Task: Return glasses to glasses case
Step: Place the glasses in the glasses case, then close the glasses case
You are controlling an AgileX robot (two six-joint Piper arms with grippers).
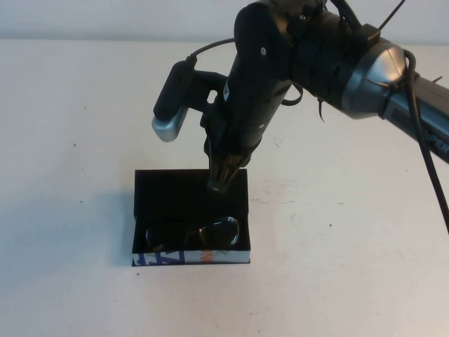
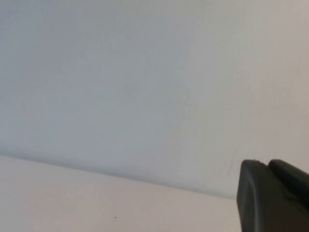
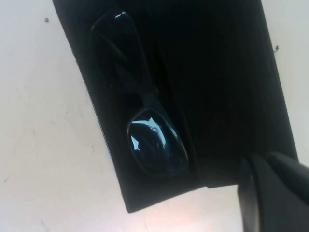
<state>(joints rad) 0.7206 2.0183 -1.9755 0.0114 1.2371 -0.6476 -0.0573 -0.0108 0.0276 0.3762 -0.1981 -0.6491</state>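
The black glasses case (image 1: 168, 196) lies open in the middle of the table, its white printed front edge (image 1: 191, 258) facing me. The dark glasses (image 1: 198, 235) lie inside it along the front wall, lenses up. My right gripper (image 1: 220, 181) points down over the far right part of the open case; its fingers are together and hold nothing. In the right wrist view the glasses (image 3: 145, 116) rest in the case (image 3: 227, 82), apart from the right gripper (image 3: 258, 162). My left gripper (image 2: 263, 164) shows only in its own wrist view, shut, facing a blank wall.
The white tabletop (image 1: 351, 232) surrounds the case on all sides. The right arm and its cables (image 1: 393, 84) reach in from the upper right. A grey wall (image 2: 145, 72) stands behind the table edge.
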